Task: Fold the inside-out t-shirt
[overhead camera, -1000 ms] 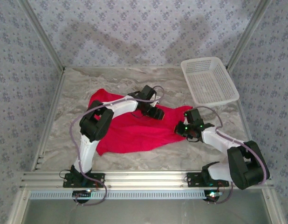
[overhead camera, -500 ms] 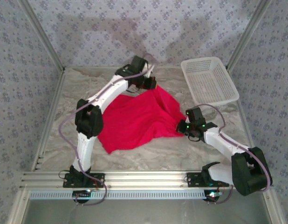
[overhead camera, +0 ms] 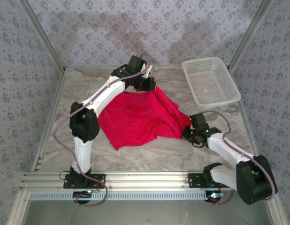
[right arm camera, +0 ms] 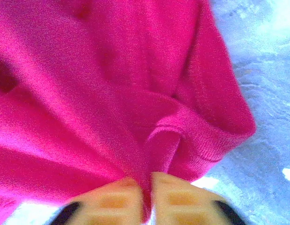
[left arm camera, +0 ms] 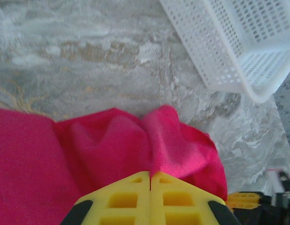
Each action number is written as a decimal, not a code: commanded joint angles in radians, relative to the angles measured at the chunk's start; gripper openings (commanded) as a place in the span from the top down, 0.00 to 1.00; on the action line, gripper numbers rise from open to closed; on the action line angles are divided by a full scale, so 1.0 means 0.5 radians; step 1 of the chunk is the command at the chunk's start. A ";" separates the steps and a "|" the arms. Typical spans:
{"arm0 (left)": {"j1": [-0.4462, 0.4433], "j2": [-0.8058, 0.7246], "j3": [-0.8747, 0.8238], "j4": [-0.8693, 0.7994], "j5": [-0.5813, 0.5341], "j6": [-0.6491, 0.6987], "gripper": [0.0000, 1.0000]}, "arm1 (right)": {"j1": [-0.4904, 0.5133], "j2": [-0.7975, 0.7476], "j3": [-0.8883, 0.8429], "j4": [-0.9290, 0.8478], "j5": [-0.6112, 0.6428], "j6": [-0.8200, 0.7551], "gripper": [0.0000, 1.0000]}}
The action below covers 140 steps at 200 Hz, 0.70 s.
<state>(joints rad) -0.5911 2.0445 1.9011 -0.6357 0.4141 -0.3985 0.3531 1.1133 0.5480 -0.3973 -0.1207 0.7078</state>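
Note:
The inside-out t-shirt (overhead camera: 135, 117) is bright red and lies spread across the middle of the marble table. My left gripper (overhead camera: 146, 84) reaches to the shirt's far edge and holds it high off the table. In the left wrist view its yellow fingers (left arm camera: 126, 197) meet at the gripper tip (left arm camera: 150, 172), pinching a ridge of the t-shirt (left arm camera: 112, 145). My right gripper (overhead camera: 191, 133) is at the shirt's right corner. There the t-shirt (right arm camera: 112, 70) has a fold caught in the narrow gap of the right gripper (right arm camera: 147, 180), beside a ribbed hem (right arm camera: 215, 140).
A white mesh basket (overhead camera: 189, 80) stands at the far right of the table, also seen in the left wrist view (left arm camera: 229, 47). Patterned walls with metal corner posts close in the table. An aluminium rail (overhead camera: 145, 180) runs along the near edge at the arm bases.
My left gripper shut on the shirt and carried its edge toward the far side, spreading the cloth out. The right gripper drew the right corner nearer and rightward, its fingers parting slightly.

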 commanded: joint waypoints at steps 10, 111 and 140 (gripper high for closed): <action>-0.081 -0.197 -0.152 0.223 0.085 -0.082 1.00 | 0.090 0.003 0.321 -0.065 -0.040 -0.047 0.69; -0.092 -0.336 -0.323 0.297 0.082 -0.123 1.00 | 0.133 1.046 1.101 0.314 -0.240 -0.142 0.87; -0.094 -0.352 -0.313 0.300 0.089 -0.133 1.00 | 0.189 1.309 1.217 0.352 -0.246 -0.134 0.70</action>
<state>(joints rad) -0.6388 1.9167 1.7432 -0.5163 0.4385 -0.4492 0.4240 1.6844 1.1084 -0.2474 -0.2153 0.6529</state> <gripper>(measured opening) 0.041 0.214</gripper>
